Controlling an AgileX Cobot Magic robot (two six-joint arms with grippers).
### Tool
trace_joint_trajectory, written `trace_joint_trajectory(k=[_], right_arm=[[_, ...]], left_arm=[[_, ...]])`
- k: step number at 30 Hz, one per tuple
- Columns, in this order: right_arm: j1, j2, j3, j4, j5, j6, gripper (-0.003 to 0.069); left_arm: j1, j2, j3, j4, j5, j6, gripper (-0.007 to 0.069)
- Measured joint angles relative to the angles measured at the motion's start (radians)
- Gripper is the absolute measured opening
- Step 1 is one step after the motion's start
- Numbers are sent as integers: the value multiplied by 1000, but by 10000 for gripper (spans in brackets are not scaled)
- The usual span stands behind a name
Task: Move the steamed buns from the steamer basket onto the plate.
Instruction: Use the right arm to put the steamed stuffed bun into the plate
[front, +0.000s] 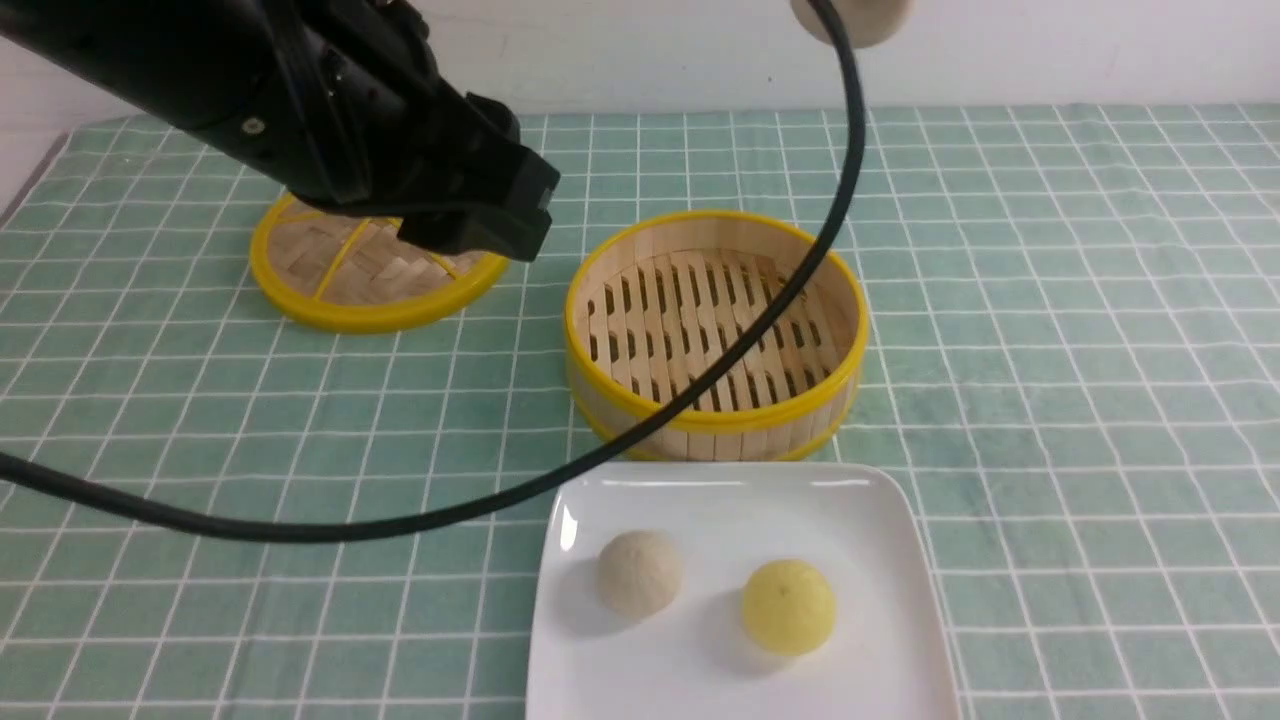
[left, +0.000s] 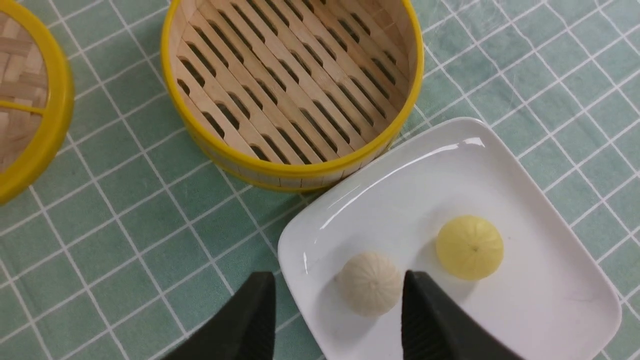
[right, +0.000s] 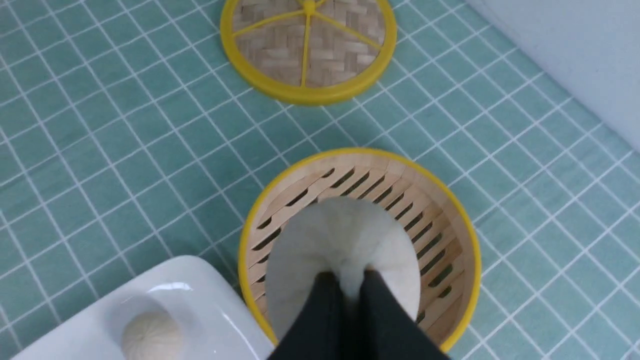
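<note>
Tablecloth (front: 1050, 300); right fingers (right: 327, 320) high around bun (right: 345, 235)

1 off-white bun (left: 371, 283) and 1 yellow bun (left: 469, 246) sit on the plate (left: 550, 310) beside the steamer basket (left: 280, 172).

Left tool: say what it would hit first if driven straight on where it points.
Probably the beige bun on the plate, framed by the open left tool; depth is unclear.

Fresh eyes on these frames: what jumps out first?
The right hand pinches an off-white bun lifted over the empty steamer basket mid-table. Nearer the robot, the white plate carries a beige bun and a yellow bun.
</note>
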Motion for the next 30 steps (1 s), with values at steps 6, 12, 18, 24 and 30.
trace_joint_trajectory(k=[6, 12, 18, 24, 30], right_arm=[[0, -29, 173, -28, 0, 58, 24], [0, -38, 481, -56, -10, 70, 25], [0, -38, 769, -9, -67, -14, 27], [0, -38, 898, 93, -212, -136, 27], [0, -27, 910, 109, -286, -184, 27]], left_arm=[[0, 0, 0, 0, -9, 0, 368], [0, 0, 0, 0, -9, 0, 368], [0, 0, 0, -1, -9, 0, 368], [0, 17, 0, -8, -9, 0, 368], [0, 45, 0, -17, -9, 0, 368]])
